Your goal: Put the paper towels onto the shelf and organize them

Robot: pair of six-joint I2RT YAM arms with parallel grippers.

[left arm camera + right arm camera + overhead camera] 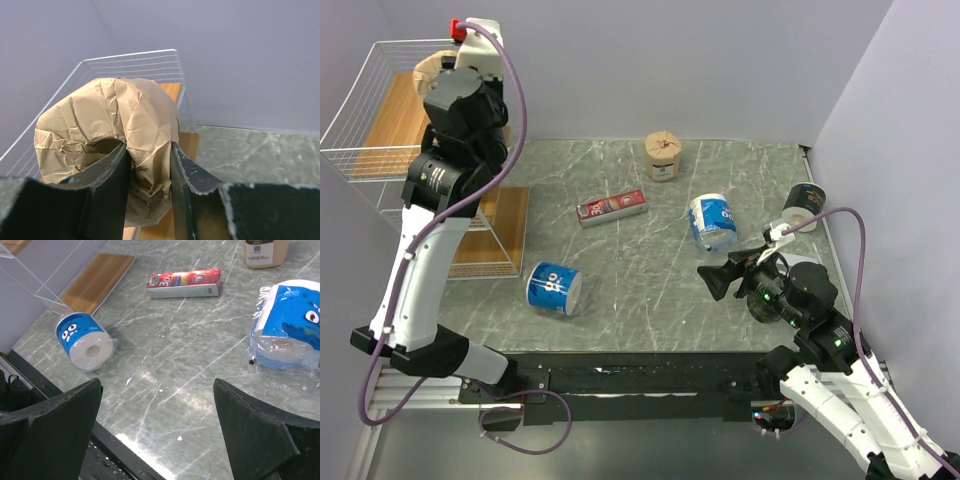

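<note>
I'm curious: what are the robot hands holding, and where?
Left hand pinches the kraft-brown paper roll by its wall, one finger in the core. Right hand holds nothing.

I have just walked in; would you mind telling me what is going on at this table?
The left tool is shut on a kraft-brown roll, holding it over the top tier of the wire shelf. The right tool hangs open above the table, holding nothing, near a blue-and-white roll. The other blue-and-white roll, a second brown roll, a dark roll and a red box sit on the table.
</note>
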